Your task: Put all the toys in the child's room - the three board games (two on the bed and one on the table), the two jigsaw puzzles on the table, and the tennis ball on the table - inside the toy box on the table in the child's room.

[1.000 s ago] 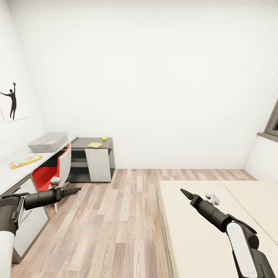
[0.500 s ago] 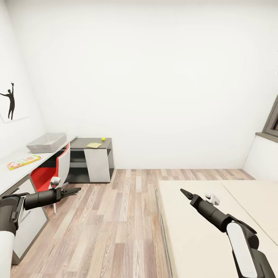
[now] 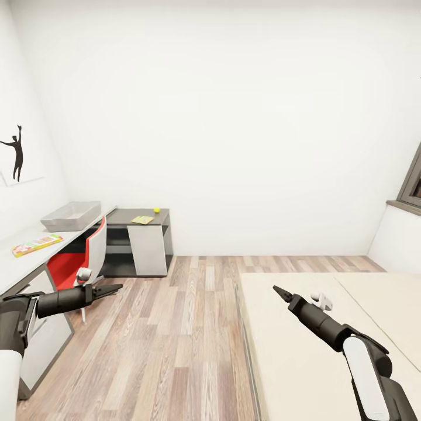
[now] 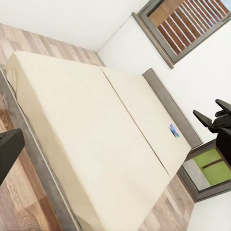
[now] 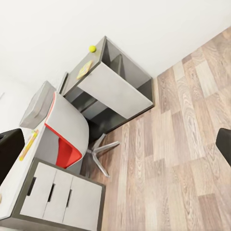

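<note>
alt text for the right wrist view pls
Looking down on a grey desk against a white wall, with a tennis ball and a flat yellow item on top. A grey toy box sits further along it, a red-and-white chair stands on the wood floor.

To your left the surface [image 3: 14, 266] runs along the wall, carrying the toy box [image 3: 71, 216] at its far part and a board game [image 3: 37, 244] nearer you. Beyond the box lie a jigsaw puzzle [image 3: 143, 220] and the tennis ball [image 3: 156, 210]. The chair [image 3: 88, 252] stands tucked under. The bed [image 3: 327, 339] lies to your right.
</note>
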Controlling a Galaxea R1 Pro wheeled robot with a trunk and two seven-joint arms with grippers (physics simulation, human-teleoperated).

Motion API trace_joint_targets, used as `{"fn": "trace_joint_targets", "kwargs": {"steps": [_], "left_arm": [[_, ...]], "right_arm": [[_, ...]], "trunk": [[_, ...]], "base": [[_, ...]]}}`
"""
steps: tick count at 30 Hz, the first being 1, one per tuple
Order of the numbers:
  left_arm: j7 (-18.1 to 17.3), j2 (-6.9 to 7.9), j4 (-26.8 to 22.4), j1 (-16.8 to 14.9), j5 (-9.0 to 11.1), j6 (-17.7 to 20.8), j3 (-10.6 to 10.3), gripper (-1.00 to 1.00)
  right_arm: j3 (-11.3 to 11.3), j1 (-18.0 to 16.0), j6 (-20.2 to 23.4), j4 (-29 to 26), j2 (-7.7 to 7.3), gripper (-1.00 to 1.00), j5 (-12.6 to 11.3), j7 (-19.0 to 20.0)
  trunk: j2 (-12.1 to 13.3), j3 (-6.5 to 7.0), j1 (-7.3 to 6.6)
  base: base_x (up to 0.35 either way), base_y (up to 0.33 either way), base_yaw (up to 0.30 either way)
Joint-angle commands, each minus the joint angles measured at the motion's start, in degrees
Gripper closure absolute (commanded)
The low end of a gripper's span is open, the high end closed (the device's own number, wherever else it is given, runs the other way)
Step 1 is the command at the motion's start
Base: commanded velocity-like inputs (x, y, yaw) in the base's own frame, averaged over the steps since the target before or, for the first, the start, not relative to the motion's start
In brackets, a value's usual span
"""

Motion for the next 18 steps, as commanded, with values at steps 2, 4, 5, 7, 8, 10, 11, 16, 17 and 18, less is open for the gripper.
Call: {"fn": "trace_joint_targets", "kwargs": {"steps": [2, 4, 5, 7, 8, 10, 11, 16, 17, 18], "left_arm": [[-0.48, -0.04, -0.03, -0.04, -0.6, 0.6, 0.19, -1.0], [-0.48, -0.04, -0.03, -0.04, -0.6, 0.62, 0.18, -1.0], [-0.48, -0.04, -0.03, -0.04, -0.6, 0.63, 0.19, -1.0], [-0.48, -0.04, -0.03, -0.04, -0.6, 0.64, 0.18, -1.0], [-0.48, -0.04, -0.03, -0.04, -0.6, 0.64, 0.17, -1.0], [-0.48, -0.04, -0.03, -0.04, -0.6, 0.65, 0.19, -1.0], [-0.48, -0.04, -0.03, -0.04, -0.6, 0.65, 0.18, -1.0], [-0.48, -0.04, -0.03, -0.04, -0.6, 0.65, 0.16, -1.0], [-0.48, -0.04, -0.03, -0.04, -0.6, 0.64, 0.14, -1.0], [-0.48, -0.04, -0.03, -0.04, -0.6, 0.64, 0.14, -1.0]], "right_arm": [[-0.1, -0.03, 0.31, 0.0, 0.01, -1.0, 0.16, 0.31], [-0.1, -0.03, 0.31, 0.0, 0.01, -1.0, 0.16, 0.33], [-0.1, -0.03, 0.31, 0.0, 0.01, -1.0, 0.16, 0.35], [-0.1, -0.03, 0.31, 0.0, 0.01, -1.0, 0.16, 0.36], [-0.1, -0.03, 0.31, 0.0, 0.01, -1.0, 0.16, 0.39], [-0.1, -0.03, 0.31, 0.0, 0.01, -1.0, 0.16, 0.33], [-0.1, -0.03, 0.31, 0.0, 0.01, -1.0, 0.16, 0.33], [-0.1, -0.03, 0.31, 0.0, 0.01, -1.0, 0.16, 0.3], [-0.1, -0.03, 0.31, 0.0, 0.01, -1.0, 0.16, 0.3], [-0.1, -0.03, 0.31, 0.0, 0.01, -1.0, 0.16, 0.33]], "trunk": [[-0.05, -0.03, 0.02], [-0.05, -0.03, 0.02], [-0.05, -0.03, 0.02], [-0.05, -0.03, 0.02], [-0.05, -0.03, 0.02], [-0.05, -0.03, 0.02], [-0.05, -0.03, 0.02], [-0.05, -0.03, 0.02], [-0.05, -0.03, 0.02], [-0.05, -0.03, 0.02]], "base": [[-0.017, 0.0, 0.0], [-0.009, 0.0, 0.0], [-0.005, 0.0, 0.0], [-0.004, 0.0, 0.0], [-0.003, 0.0, 0.0], [-0.001, 0.0, 0.0], [0.0, 0.0, 0.0], [0.0, -0.005, 0.0], [0.0, -0.063, 0.0], [0.0, -0.09, 0.0]]}}
